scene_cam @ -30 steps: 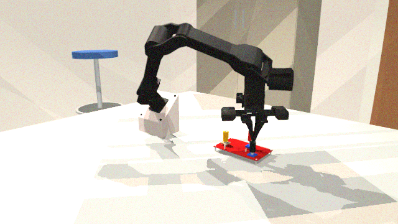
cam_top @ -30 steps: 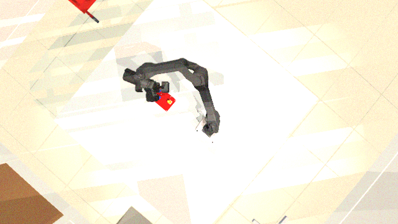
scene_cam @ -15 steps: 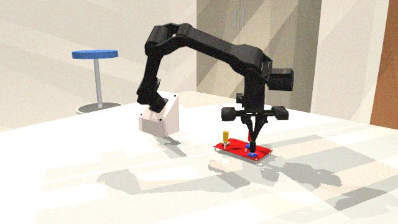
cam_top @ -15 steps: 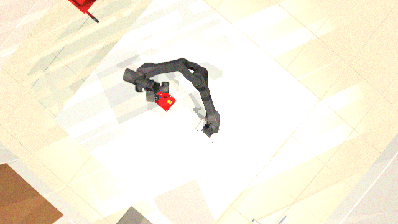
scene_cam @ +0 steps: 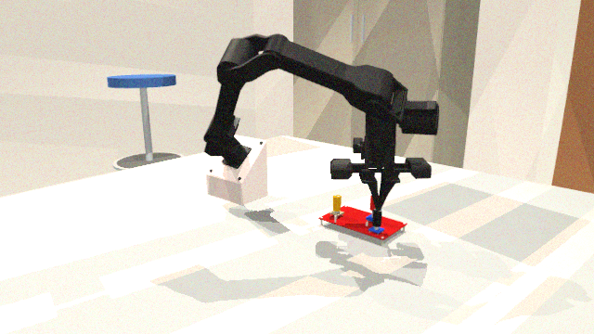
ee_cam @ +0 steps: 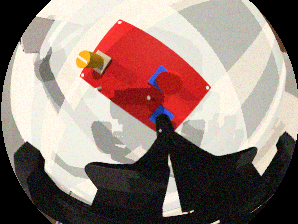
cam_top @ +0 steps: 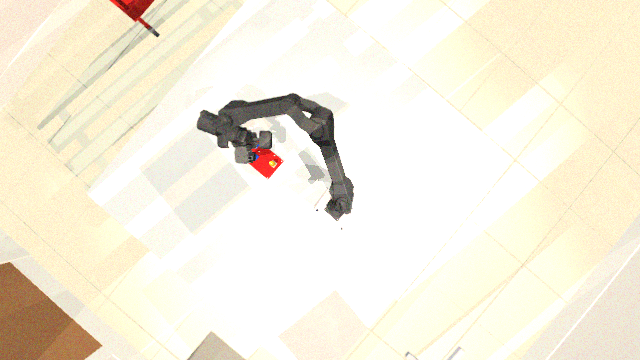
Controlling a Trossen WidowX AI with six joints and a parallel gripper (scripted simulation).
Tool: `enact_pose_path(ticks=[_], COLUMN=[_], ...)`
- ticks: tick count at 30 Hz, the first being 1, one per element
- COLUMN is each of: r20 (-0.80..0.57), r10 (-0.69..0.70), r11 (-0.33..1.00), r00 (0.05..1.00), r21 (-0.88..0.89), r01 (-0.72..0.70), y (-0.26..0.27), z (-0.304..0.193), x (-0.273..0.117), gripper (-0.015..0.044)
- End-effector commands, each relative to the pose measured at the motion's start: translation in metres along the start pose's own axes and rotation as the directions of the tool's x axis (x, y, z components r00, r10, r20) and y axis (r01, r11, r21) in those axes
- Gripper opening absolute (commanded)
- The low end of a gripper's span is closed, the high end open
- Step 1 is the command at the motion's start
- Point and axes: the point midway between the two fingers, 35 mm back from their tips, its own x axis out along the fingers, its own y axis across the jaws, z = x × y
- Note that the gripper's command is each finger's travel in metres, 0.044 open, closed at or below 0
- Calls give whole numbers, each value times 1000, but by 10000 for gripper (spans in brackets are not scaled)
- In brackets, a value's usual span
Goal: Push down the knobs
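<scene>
The red circuit board (cam_top: 266,171) (scene_cam: 354,221) (ee_cam: 131,46) stands on short legs. A yellow knob (cam_top: 272,163) (scene_cam: 337,203) (ee_cam: 83,59) stands upright on a pale potentiometer (ee_cam: 104,62) near one edge. A red knob (scene_cam: 372,202) (ee_cam: 169,82) stands over a blue potentiometer (scene_cam: 369,218) (ee_cam: 156,77); a finger partly hides it in the exterior view. My gripper (scene_cam: 377,218) (ee_cam: 166,133) is shut and points straight down over the other blue potentiometer (scene_cam: 376,230) (ee_cam: 155,116). Its black end is just above it; I cannot tell whether a black knob is under the tips.
The arm arches over the white table (cam_top: 380,240) (scene_cam: 139,241) from its pale base (scene_cam: 241,186). The red knob and its potentiometer are close beside the fingers. A blue stool (scene_cam: 141,81) stands beyond the table.
</scene>
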Motion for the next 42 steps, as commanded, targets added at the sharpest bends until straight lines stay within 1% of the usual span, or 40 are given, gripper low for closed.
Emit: enact_pose_path(ticks=[1,18,19,27,30,35,42], r20=[4,4,5,6,10,16,13], r10=[22,22,24,23,19,16,24], r11=[1000,1000,1000,1000,1000,1000,1000], r00=[1000,1000,1000,1000,1000,1000,1000], r21=[21,20,16,15,14,12,13], r01=[-22,-22,-24,-23,-19,-17,-24], y=[0,0,1,1,16,54,122], z=[-3,-3,-3,-1,20,64,119], x=[7,-19,-13,-14,-24,-40,-45], gripper=[0,0,26,236,315,440,440])
